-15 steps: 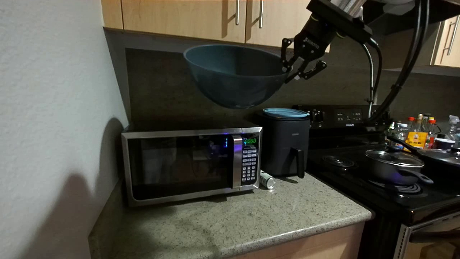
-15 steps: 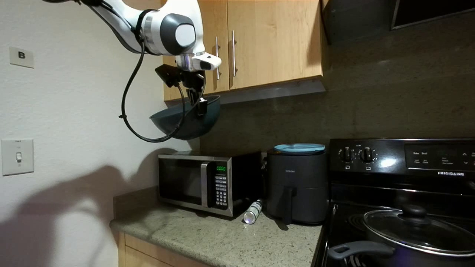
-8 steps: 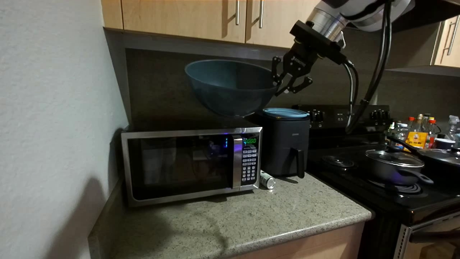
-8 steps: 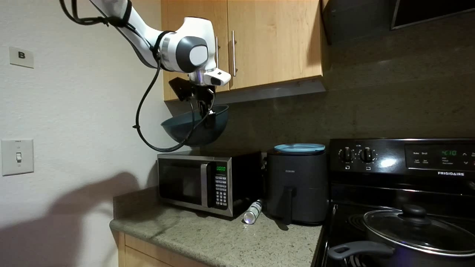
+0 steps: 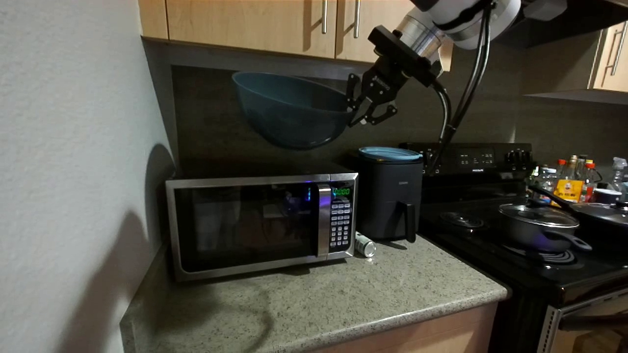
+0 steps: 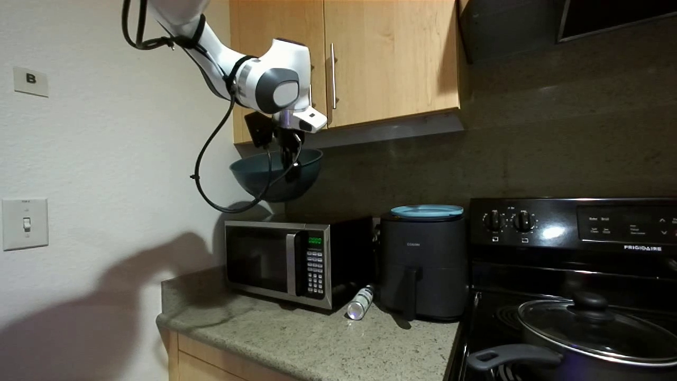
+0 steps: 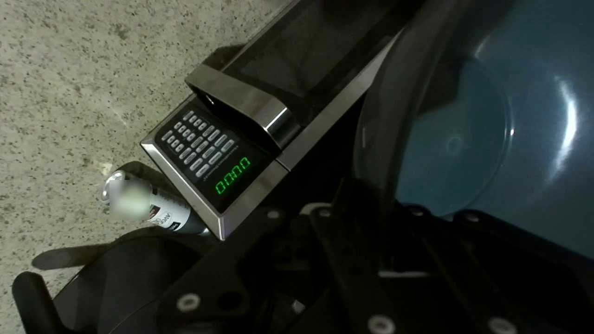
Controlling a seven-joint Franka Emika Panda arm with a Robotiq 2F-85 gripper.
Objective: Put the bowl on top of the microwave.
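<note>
The large dark blue-grey bowl [image 5: 294, 117] hangs in the air above the microwave [image 5: 260, 228], with a visible gap below it. It is tilted, its rim lower on the gripper side. My gripper [image 5: 352, 113] is shut on the bowl's rim. The bowl [image 6: 248, 174], the gripper [image 6: 290, 164] and the microwave [image 6: 264, 259] also show in an exterior view, where a cable crosses the bowl. In the wrist view the bowl's wall [image 7: 464, 139] passes between the dark fingers [image 7: 376, 204]. The microwave's front [image 7: 260, 176] lies below; most of its top is dark or hidden.
A black air fryer [image 5: 387, 201] with a blue lid [image 5: 390, 154] stands right beside the microwave. A can [image 5: 364, 245] lies between them on the counter [image 5: 392, 289]. Wooden cabinets [image 5: 255, 29] overhang the back. A wall [image 5: 73, 122] is close by. A lidded pot [image 5: 535, 228] stands on the stove.
In an exterior view the gripper and bowl have moved left over the microwave. They first dropped, then rose a little. The bowl tilts more now. Grip unchanged.
</note>
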